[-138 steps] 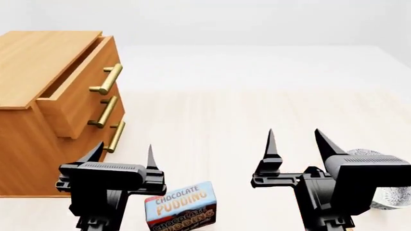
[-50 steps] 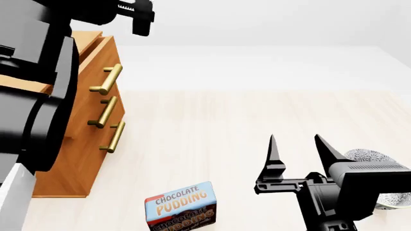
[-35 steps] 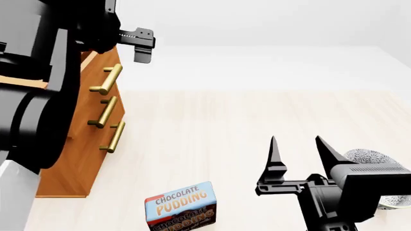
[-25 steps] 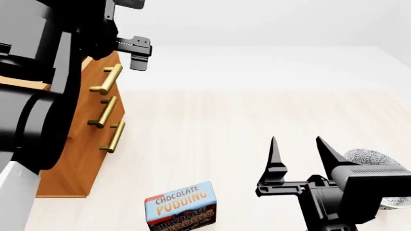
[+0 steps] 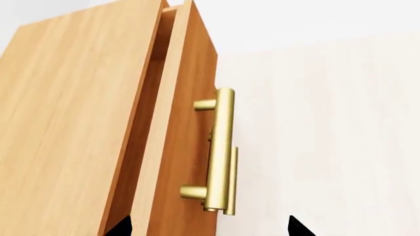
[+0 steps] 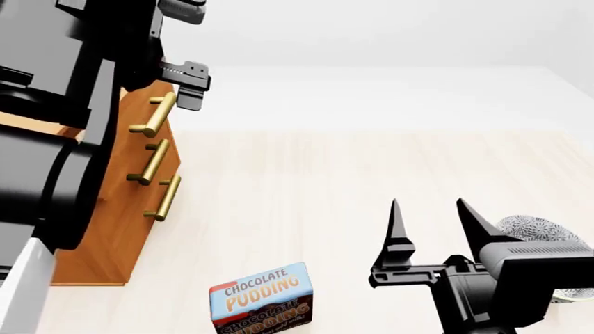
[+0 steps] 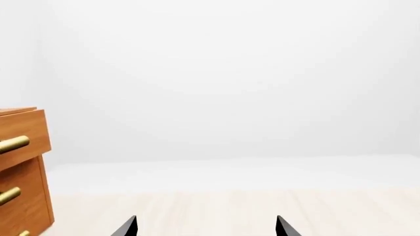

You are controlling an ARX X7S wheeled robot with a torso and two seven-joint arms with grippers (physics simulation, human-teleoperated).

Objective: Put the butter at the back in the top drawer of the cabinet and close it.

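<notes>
One cabinet [image 6: 111, 223] stands beside the raised left arm, orange-brown wood with three drawers, each with one brass bar handle, so three handles in all. The top drawer [image 5: 180, 123] stands slightly pulled out; the left wrist view shows a dark gap between its front panel and the cabinet's flat top. Its handle [image 5: 220, 152] lies between and just ahead of the two dark fingertips of the left gripper [image 5: 208, 227], which are spread wide, one tip toward the cabinet top and the other over the bare floor, neither touching the handle. In the head view, the left arm fills the near side and covers most of the cabinet.

The right gripper [image 6: 435, 226] hovers low and well apart from the cabinet, its two pointed fingers spread and holding nothing.

One chocolate pudding box [image 6: 261, 298] stands on the surface, between the two arms and nearer the robot than the right fingertips. A silvery, textured round object [image 6: 538, 233] lies just behind the right gripper's body.

The butter shows in none of the views.

The surface is pale, light-grained wood, and the room beyond is plain white.
</notes>
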